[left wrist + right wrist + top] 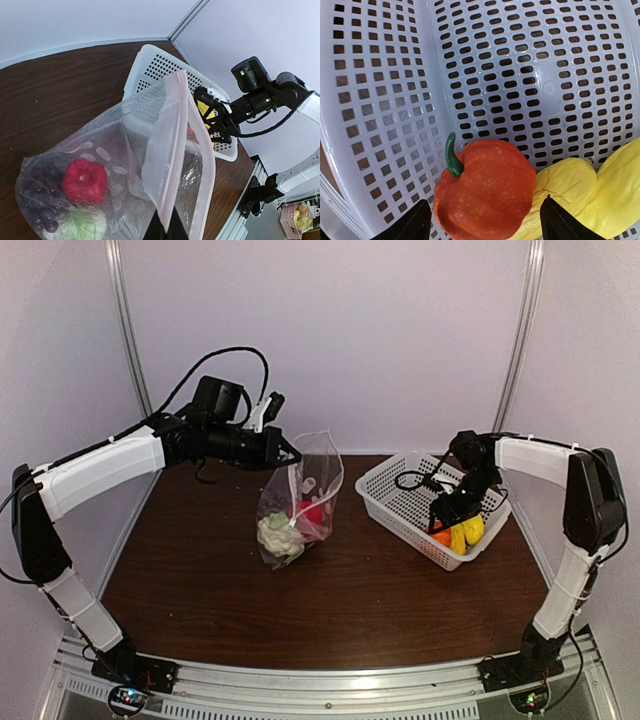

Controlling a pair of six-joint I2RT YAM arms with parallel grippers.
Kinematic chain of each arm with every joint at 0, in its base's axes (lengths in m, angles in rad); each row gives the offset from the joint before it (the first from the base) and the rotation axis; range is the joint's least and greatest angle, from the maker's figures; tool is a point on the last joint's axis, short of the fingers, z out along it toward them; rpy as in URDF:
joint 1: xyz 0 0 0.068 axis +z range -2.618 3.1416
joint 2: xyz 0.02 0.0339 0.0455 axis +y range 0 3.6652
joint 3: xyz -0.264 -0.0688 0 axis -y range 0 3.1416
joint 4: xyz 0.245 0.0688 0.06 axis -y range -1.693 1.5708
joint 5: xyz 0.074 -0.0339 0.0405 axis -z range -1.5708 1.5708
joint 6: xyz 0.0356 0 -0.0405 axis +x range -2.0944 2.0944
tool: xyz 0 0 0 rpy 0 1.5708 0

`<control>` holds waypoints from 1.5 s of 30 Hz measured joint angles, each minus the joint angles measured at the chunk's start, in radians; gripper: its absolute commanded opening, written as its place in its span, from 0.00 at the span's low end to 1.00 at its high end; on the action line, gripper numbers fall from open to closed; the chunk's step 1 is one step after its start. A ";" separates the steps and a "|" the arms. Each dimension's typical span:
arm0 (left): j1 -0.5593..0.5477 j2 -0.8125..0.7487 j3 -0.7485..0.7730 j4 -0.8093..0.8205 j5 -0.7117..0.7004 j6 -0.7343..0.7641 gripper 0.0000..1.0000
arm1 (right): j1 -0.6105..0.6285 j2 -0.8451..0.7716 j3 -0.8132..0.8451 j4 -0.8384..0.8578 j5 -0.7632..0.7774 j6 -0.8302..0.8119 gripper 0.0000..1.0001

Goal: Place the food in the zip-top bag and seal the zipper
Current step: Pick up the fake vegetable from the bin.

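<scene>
The clear zip-top bag [303, 490] stands on the table with its mouth held up. My left gripper [283, 451] is shut on the mouth edge; in the left wrist view [166, 222] its fingers pinch the pinkish zipper strip [172, 145]. The mouth gapes open. Inside lie the red pepper [85, 181], the cauliflower [82, 225] and the dark grape bunch [36, 200]. My right gripper [452, 514] is open inside the white basket [398, 492], its fingers either side of the orange piece [482, 192]. Two yellow pieces [565, 187] [620, 187] lie beside it.
The basket [150, 65] stands at the table's right, flat on the wood, about a hand's width from the bag. Dark wood table [330, 600] lies in front. Grey walls and metal posts stand close behind.
</scene>
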 measured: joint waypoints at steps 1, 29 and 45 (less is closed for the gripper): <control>0.000 0.000 0.000 0.000 0.000 -0.001 0.00 | -0.002 0.009 0.000 -0.001 0.000 0.003 0.78; 0.000 0.000 -0.024 0.023 0.000 -0.017 0.00 | -0.037 -0.060 0.108 -0.040 -0.102 -0.019 0.45; 0.000 0.014 -0.024 0.030 0.000 -0.038 0.00 | 0.168 -0.245 0.331 0.070 -0.504 -0.037 0.45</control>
